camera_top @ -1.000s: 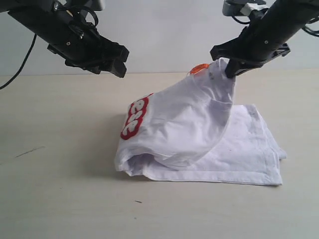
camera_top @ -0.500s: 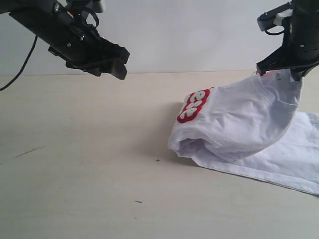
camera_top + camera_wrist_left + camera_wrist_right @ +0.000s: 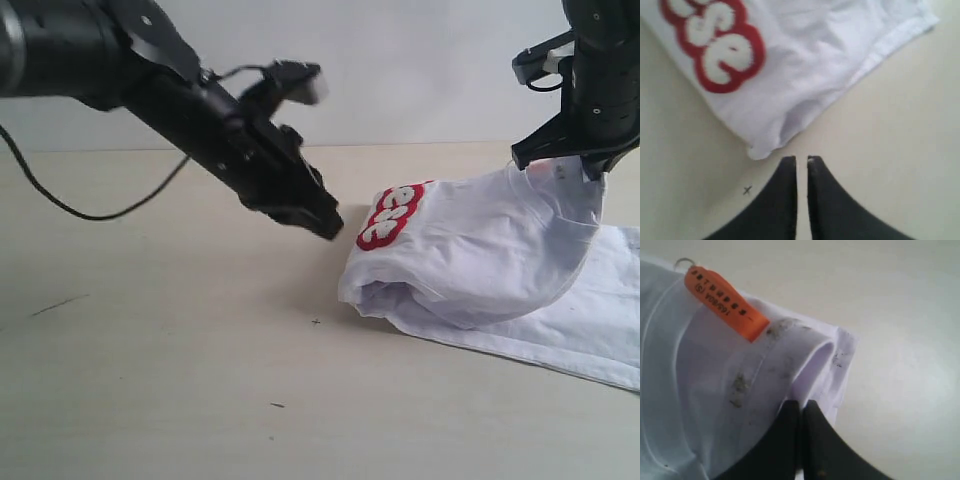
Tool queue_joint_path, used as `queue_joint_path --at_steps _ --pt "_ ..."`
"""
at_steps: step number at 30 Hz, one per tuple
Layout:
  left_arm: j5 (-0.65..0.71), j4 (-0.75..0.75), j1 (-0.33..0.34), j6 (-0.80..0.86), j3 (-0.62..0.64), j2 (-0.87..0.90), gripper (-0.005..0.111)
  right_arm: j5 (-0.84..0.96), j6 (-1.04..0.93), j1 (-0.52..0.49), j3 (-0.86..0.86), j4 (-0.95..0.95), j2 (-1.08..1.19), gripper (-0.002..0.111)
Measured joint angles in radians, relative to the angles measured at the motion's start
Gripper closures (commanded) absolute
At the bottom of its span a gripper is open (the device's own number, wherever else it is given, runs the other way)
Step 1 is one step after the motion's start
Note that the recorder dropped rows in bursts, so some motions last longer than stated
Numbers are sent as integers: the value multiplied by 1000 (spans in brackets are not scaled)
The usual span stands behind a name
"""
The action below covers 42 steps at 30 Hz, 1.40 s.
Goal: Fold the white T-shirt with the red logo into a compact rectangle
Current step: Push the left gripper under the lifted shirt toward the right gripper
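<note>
The white T-shirt point(image 3: 480, 250) lies bunched on the table at the right, folded over itself, with its hem trailing off the right edge. The red logo point(image 3: 390, 215) faces up-left on the raised fold. My right gripper point(image 3: 560, 165) is shut on the ribbed collar point(image 3: 805, 360) and holds it lifted above the table; the orange tag point(image 3: 725, 302) hangs beside it. My left gripper point(image 3: 332, 228) hovers well above the table just left of the shirt's folded edge. In the left wrist view its fingertips point(image 3: 788, 162) stand almost together with nothing between them, a short way from the shirt's corner point(image 3: 765, 145) and the logo point(image 3: 715, 45).
The pale wooden table point(image 3: 150, 380) stretches left and forward of the shirt. A small x mark point(image 3: 316, 322) sits on it near the shirt's fold. A white wall rises behind the table.
The right gripper carried the collar and dragged the shirt rightward, then held. The left arm swung down and right to the shirt's folded edge, and its jaws closed.
</note>
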Motion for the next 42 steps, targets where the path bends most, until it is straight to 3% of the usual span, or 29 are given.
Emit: queue_joint_path --at_steps 7,14,19,25,30,31,34,42 --pt "-59 -25 -116 129 11 103 107 -6 -2 0 0 22 0 108" --pt "-261 -34 -191 136 11 198 107 -20 -10 0 0 41 0 108" --pt "-442 -37 -205 83 11 248 107 -24 -24 0 0 66 0 108" --pt "-522 -18 -203 17 11 275 107 -30 -32 0 0 81 0 108" --pt "-513 241 -172 -253 11 279 107 -30 -37 0 0 89 0 108" --pt "-488 390 -163 -397 11 283 107 -32 -37 0 0 90 0 108" --pt "-459 536 -155 -545 5 283 107 -37 -37 0 0 94 0 108" --pt "-413 600 -113 -665 32 262 107 -48 -91 0 0 166 0 108"
